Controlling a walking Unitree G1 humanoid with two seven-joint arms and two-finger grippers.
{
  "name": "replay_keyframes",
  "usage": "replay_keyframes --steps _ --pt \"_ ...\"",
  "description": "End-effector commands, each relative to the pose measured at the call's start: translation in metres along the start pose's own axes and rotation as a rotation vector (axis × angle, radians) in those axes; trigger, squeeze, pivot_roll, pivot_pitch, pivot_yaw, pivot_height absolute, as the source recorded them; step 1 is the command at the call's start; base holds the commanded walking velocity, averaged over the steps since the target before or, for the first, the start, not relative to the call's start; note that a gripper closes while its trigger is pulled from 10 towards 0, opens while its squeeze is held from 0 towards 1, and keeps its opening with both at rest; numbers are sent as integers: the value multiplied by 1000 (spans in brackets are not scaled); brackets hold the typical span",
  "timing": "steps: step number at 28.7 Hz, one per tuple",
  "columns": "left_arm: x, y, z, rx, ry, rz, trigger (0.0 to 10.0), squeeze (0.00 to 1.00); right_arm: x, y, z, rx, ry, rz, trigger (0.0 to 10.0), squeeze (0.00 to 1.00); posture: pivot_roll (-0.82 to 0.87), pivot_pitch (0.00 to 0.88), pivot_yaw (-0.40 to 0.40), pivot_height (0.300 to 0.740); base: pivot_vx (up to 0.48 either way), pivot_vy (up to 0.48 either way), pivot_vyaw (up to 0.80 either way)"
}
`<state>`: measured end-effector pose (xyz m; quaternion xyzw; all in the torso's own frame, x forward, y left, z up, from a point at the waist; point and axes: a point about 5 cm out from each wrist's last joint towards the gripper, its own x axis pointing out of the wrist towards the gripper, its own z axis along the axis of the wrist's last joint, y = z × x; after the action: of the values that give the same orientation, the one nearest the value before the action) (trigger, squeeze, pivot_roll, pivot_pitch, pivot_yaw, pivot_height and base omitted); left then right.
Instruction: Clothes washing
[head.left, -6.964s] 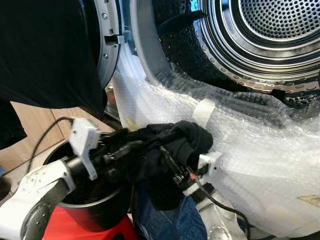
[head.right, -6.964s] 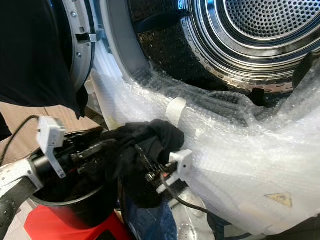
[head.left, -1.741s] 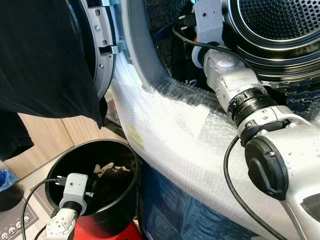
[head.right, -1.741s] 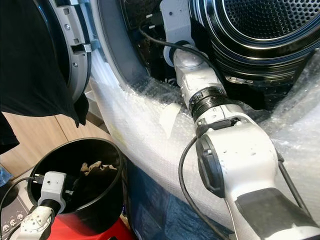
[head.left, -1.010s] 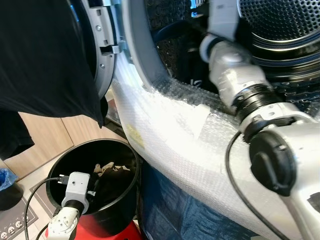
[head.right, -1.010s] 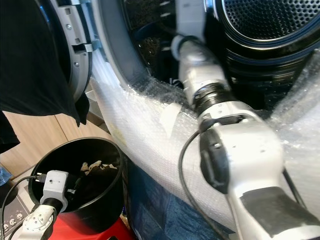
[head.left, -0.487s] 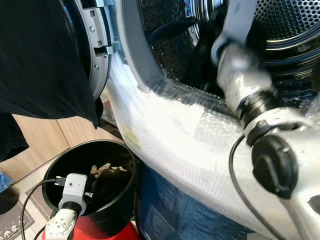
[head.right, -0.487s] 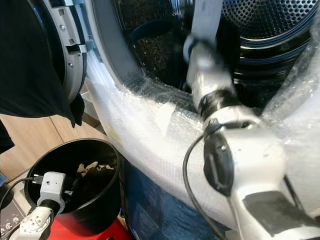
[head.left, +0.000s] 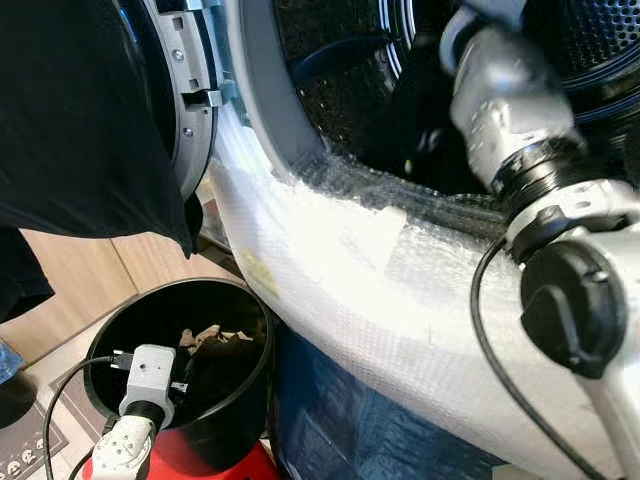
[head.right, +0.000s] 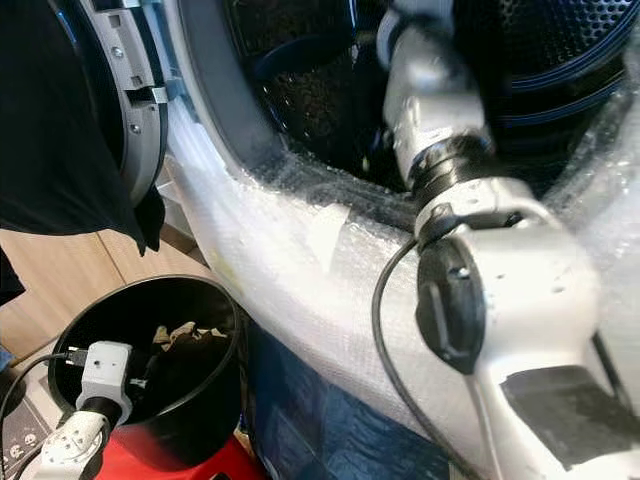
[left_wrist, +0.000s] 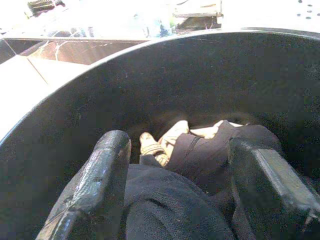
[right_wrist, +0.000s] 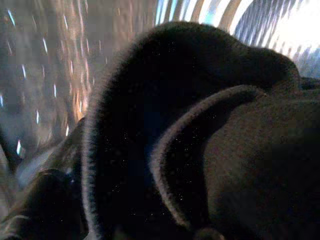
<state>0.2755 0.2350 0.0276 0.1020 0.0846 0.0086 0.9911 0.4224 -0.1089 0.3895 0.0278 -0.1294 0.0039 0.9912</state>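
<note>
Loading step: washer drum (head.left: 380, 90) at 1 o'clock takes the right arm, its right tool (right_wrist: 165, 165) buried in a dark garment (right_wrist: 210, 125), grip unreadable; black bucket (head.left: 120, 330) at 7 o'clock holds remaining clothes (left_wrist: 200, 155), left tool (left_wrist: 175, 195) spread wide, empty; next move: release, withdraw.

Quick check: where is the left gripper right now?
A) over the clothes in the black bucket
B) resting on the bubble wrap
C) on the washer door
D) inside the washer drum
A: the left gripper hangs open over dark clothes inside the black bucket.
</note>
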Motion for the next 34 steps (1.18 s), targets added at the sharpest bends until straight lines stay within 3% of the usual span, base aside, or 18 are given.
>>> replay_keyframes --steps 1,2,4,8,14,18,22,27,34 --pt "-16 -19 -35 -24 179 -53 10000 0 0 6 2 70 27 11 10000 0 58 68 -49 740 0 0 0" --pt "-16 -20 -35 -27 180 -53 10000 0 -1 12 -7 -55 85 -30 10000 0 58 68 -49 740 0 0 0" --pt "-17 -21 -36 -32 182 -51 10000 0 -4 30 -18 -35 169 58 10000 0 40 74 -54 740 0 0 0" --pt "-18 -25 -37 -38 187 -61 10000 0 -5 37 -5 -36 138 13 10000 0 20 84 -50 740 0 0 0" --pt "-18 -30 -37 -48 184 -67 10000 0 -9 47 -1 22 218 -14 10000 0 7 93 -62 740 0 0 0" --pt "-19 -33 -37 -49 187 -71 10000 0 -8 39 4 -26 188 -117 10000 0 5 95 -71 740 0 0 0" --pt "-19 -34 -38 -53 187 -67 10000 0 -9 31 -7 -22 233 -167 10000 0 3 95 -75 740 0 0 0" --pt "-20 -35 -38 -58 187 -63 10000 0 -13 29 -12 -21 264 -180 10000 0 10 103 -78 740 0 0 0" --pt "-22 -34 -40 -57 193 -63 10000 0 -27 6 -31 -48 285 -236 10000 0 8 111 -78 740 0 0 0"
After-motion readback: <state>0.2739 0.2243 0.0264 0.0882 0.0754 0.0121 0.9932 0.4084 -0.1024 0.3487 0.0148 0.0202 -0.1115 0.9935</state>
